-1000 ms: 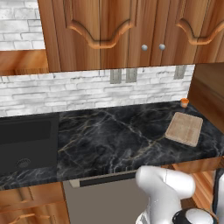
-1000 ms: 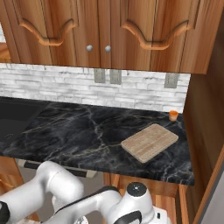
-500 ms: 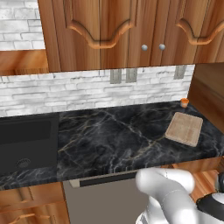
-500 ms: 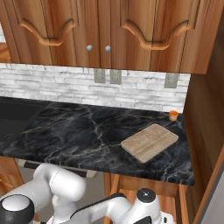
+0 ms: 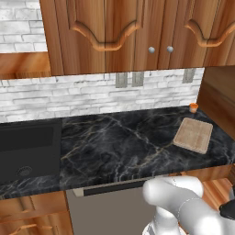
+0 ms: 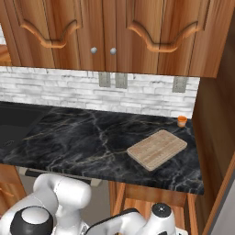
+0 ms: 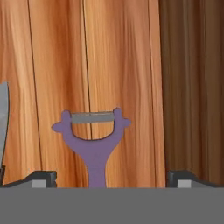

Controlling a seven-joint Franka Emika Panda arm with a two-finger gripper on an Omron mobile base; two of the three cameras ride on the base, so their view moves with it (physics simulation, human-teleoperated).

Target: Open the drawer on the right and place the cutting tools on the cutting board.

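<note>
**Peeler lies between wide-open jaws, head pointing away**

In the hand view the gripper (image 7: 111,178) stands spread wide, its two dark fingertips (image 7: 43,178) well apart and holding nothing. Between them, nearer the left tip, lies a purple-handled peeler (image 7: 95,146) on the orange-wood floor of the drawer (image 7: 131,65). Its long axis runs straight out from the jaws: handle toward the gripper, forked head with the grey blade crosswise at the far end. A grey blade (image 7: 2,118) of another cutting tool shows beyond the left tip. Up on the dark counter (image 6: 87,142) the cutting board (image 6: 157,148) lies flat, near a small orange cup (image 6: 182,120).
</note>
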